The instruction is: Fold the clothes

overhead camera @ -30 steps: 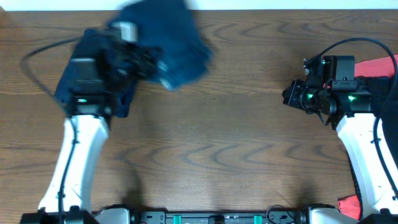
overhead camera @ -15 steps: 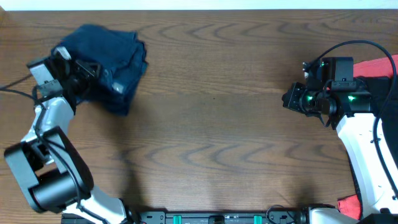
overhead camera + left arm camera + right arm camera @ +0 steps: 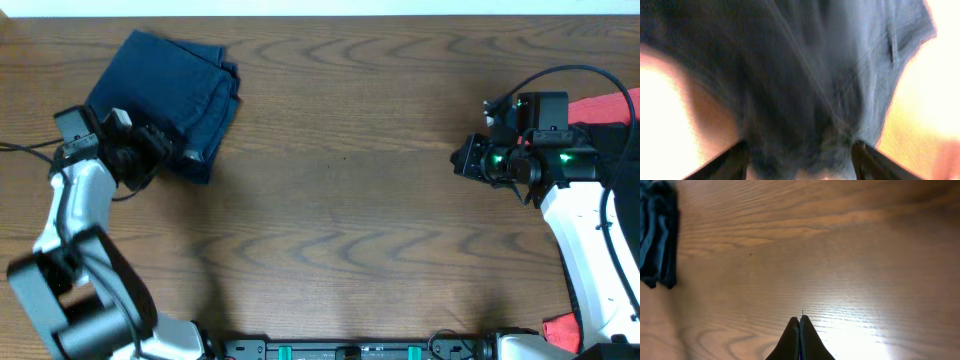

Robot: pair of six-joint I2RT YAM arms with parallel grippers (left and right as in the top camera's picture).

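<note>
LEFT GRIPPER AT THE FOLDED BUNDLE: a pair of navy shorts (image 3: 165, 95) lies folded in a compact stack toward the far left of the table (image 3: 330, 220), with your left gripper (image 3: 155, 150) at the stack's near edge. The left wrist view shows that gripper spread wide, with blurred denim filling the space between and ahead of its two fingers. Nothing looks pinched.

In my judgement this is where trouble could start. With cloth sitting inside the open jaws, a finger could snag a layer or the loose near corner when you pull away, and that would drag the top fold off and spoil the stack. The likely cause would be a retreat that runs along the cloth rather than up and off it. The wrist picture is too smeared to tell whether a finger touches the fabric.

The left arm is bent back sharply, its forearm beside the shorts' left edge and its wrist turned in toward them. The right arm stands well apart from the shorts, across the table to their right. Its right gripper (image 3: 462, 158) points back toward them, fingers pressed together on nothing. Farther still from the shorts, a red cloth (image 3: 612, 103) lies at the table's edge.
</note>
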